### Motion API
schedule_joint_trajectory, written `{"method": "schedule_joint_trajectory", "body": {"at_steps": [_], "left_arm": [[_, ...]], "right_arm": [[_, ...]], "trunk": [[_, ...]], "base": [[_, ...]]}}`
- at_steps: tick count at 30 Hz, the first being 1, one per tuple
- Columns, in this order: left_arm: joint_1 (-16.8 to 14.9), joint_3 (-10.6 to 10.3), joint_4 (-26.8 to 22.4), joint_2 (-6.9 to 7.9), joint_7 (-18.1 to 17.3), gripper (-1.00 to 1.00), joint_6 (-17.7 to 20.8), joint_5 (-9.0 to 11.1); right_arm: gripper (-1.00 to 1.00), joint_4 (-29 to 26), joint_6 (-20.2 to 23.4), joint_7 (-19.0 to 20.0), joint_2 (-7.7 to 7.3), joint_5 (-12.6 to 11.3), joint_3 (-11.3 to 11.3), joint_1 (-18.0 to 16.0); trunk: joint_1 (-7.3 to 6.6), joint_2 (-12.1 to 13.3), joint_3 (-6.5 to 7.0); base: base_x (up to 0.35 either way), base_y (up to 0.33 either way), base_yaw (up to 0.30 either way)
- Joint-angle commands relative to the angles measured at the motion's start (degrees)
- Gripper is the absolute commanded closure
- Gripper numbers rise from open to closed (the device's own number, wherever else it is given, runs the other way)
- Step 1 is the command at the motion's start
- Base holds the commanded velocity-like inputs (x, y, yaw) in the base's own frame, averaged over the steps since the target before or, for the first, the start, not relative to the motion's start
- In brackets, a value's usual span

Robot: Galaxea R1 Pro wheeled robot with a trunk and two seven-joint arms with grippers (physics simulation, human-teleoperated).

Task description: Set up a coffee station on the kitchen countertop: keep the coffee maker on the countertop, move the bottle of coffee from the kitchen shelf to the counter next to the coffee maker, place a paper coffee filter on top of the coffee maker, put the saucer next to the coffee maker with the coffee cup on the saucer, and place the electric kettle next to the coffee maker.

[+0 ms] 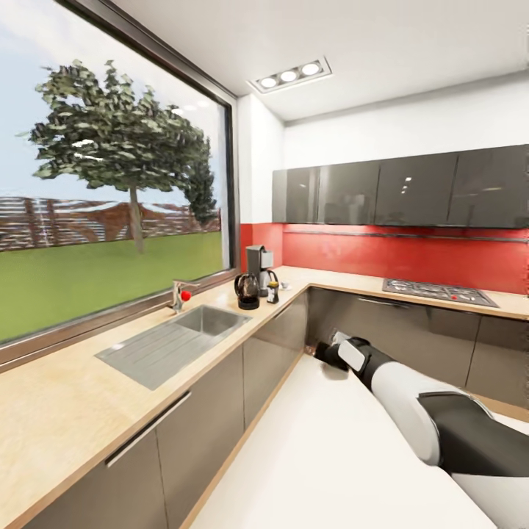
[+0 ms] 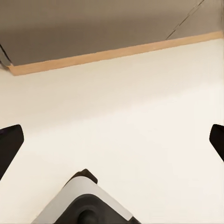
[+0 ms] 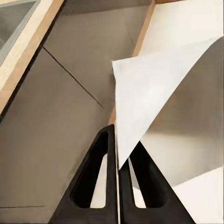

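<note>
At centre frame in the head view, the coffee maker stands in the corner of the wood-grain counter, against the red backsplash. The electric kettle sits just beside it on the sink side, and the bottle of coffee stands in front, close to both. A steel sink with a tap lies left of centre under the window; a hob is at the right. The right gripper has its jaws pressed together on the paper coffee filter, above the grey cabinet fronts. The left gripper hangs over the pale floor, jaws spread wide, empty.
</note>
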Motion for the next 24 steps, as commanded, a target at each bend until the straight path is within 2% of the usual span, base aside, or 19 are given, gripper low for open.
{"method": "schedule_joint_trajectory", "body": {"at_steps": [1, 3, 6, 13, 18, 24], "left_arm": [[0.04, -0.5, -0.06, -0.16, -0.15, -1.0, -0.12, 0.47], [0.04, -0.59, -0.06, -0.66, -0.15, -1.0, -0.17, 0.2], [0.04, -0.65, -0.06, -1.3, -0.15, -1.0, -0.21, -0.49], [0.04, -0.65, -0.06, -1.51, -0.15, -1.0, -0.22, -0.88], [0.03, -0.64, -0.06, -1.58, -0.13, -1.0, -0.22, -0.91], [0.04, -0.57, -0.06, -1.66, -0.15, -1.0, -0.22, -0.91]], "right_arm": [[1.0, 1.36, -0.14, -0.34, -0.7, -0.56, 0.21, 0.03], [1.0, 3.2, -1.4, -0.26, -1.5, -0.23, 0.21, 0.07], [1.0, 4.85, -3.92, -0.22, -2.26, 1.61, 0.21, 0.71], [1.0, 5.44, -8.0, -0.64, -2.09, 6.07, 0.21, 4.96], [1.0, 5.48, -10.17, -0.89, -1.53, 9.72, 0.21, 8.99], [1.0, 5.48, -15.54, -0.93, -1.42, 15.46, 0.21, 16.54]], "trunk": [[0.02, -0.03, 0.02], [0.02, -0.03, 0.05], [0.02, -0.03, 0.06], [0.02, -0.03, 0.07], [0.02, -0.03, 0.07], [0.02, -0.03, 0.07]], "base": [[0.0, 0.0, -0.071], [0.0, 0.0, -0.041], [0.0, 0.0, -0.016], [0.0, 0.0, -0.002], [0.0, 0.0, 0.0], [0.0, 0.0, 0.0]]}}
